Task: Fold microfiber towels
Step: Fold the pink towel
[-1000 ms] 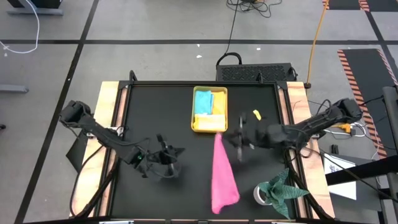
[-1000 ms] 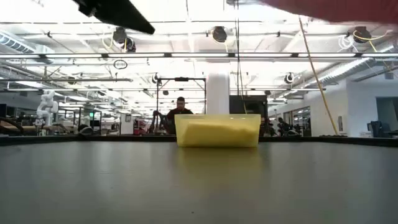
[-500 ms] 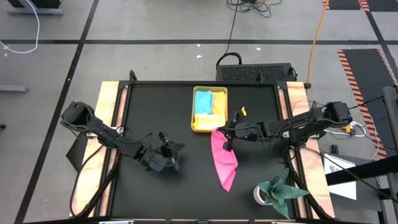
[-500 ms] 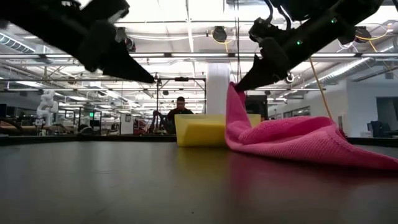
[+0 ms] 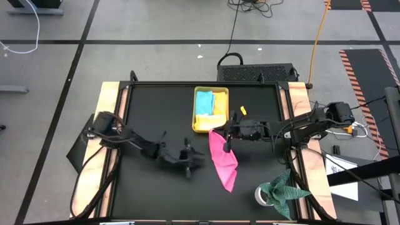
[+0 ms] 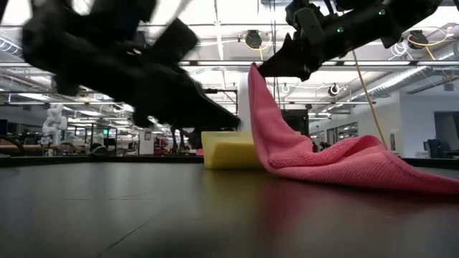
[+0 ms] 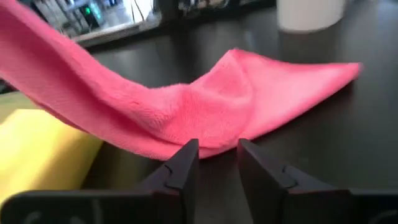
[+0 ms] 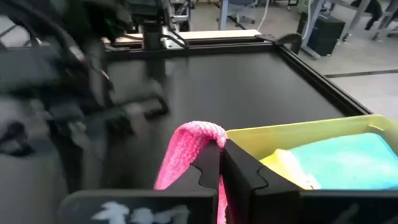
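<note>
The pink towel (image 5: 222,159) lies lengthwise on the black table, right of centre. Its far corner is held up beside the yellow tray (image 5: 195,111) by my right gripper (image 5: 226,139), which is shut on it. From that corner the pink towel (image 6: 323,161) slopes down to the table. My left gripper (image 5: 199,159) is low over the table just left of the towel. It is open, and its fingertips stand at the edge of the pink towel (image 7: 217,106); I cannot tell whether they touch it. A light blue towel (image 5: 204,100) and a yellow towel (image 5: 209,122) lie in the tray. My right gripper pinches a corner of the pink towel (image 8: 198,134) between its two fingers. The fingers come from the table's right side, slanting a little down. The corner (image 6: 252,70) is held clear above the table. The cloth runs down from it in a slope, and the rest lies on the table.
A green plant in a white pot sits at the near right corner. The table's raised frame (image 5: 284,125) and wooden side strips border the black top. Bare black table (image 5: 156,106) spreads out on the left side.
My left gripper has moved down and toward the table's right, up to the pink towel. My right gripper has come down with the towel's corner. The towel hung long a second ago; its lower part has settled on the table while the corner stays held up.
</note>
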Robot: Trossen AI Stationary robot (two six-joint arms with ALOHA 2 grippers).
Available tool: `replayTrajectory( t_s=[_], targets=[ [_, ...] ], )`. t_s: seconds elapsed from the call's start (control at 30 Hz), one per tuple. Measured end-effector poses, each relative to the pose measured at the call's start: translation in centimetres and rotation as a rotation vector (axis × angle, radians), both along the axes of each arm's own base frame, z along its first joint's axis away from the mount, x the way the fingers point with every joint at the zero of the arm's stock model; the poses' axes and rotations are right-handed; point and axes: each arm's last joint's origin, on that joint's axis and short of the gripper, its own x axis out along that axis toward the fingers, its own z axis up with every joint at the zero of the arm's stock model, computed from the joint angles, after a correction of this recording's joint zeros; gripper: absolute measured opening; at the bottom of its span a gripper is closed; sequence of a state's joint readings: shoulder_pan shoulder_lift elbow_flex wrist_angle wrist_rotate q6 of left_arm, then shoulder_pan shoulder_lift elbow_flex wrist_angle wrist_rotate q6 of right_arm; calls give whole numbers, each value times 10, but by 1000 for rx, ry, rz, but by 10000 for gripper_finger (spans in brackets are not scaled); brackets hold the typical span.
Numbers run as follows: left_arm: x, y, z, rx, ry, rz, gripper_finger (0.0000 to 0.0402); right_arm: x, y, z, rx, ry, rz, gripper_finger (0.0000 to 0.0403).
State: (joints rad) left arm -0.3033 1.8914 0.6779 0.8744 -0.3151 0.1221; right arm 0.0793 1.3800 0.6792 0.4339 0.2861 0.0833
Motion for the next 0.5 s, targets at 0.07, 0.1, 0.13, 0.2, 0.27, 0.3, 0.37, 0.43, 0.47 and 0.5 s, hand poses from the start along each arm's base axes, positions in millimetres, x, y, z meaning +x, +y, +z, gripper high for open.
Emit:
replayTrajectory(
  t_s=[0.07, 0.1, 0.13, 0.2, 0.27, 0.3, 0.37, 0.43, 0.47, 0.5],
  targets=[
    [18, 2, -7, -5, 8, -4, 128, 0, 0, 0, 0, 1, 3, 0],
    [26, 5, -10, -13, 19, 6, 135, 0, 0, 0, 0, 5, 4, 0],
    [32, 7, -12, -32, 41, 26, 141, 0, 0, -1, 0, 5, 3, 0],
    [46, 12, -14, -98, 96, 74, 151, -1, 0, -1, 0, 14, 2, 0],
    [53, 19, -14, -178, 176, 133, 159, -1, 0, -1, -3, 15, 2, 0],
    [56, 21, -13, -223, 210, 149, 162, -1, 0, -1, -9, 18, 4, 0],
    [61, 25, -11, -299, 256, 157, 163, -1, 0, -2, -20, 25, 9, 0],
    [64, 27, -9, -368, 266, 159, 159, -1, 0, -2, -28, 25, 12, 0],
    [66, 28, -10, -393, 264, 166, 156, -1, 0, -2, -36, 26, 15, 0],
    [66, 28, -10, -411, 267, 168, 151, -1, 0, -1, -40, 21, 16, 0]
  ],
)
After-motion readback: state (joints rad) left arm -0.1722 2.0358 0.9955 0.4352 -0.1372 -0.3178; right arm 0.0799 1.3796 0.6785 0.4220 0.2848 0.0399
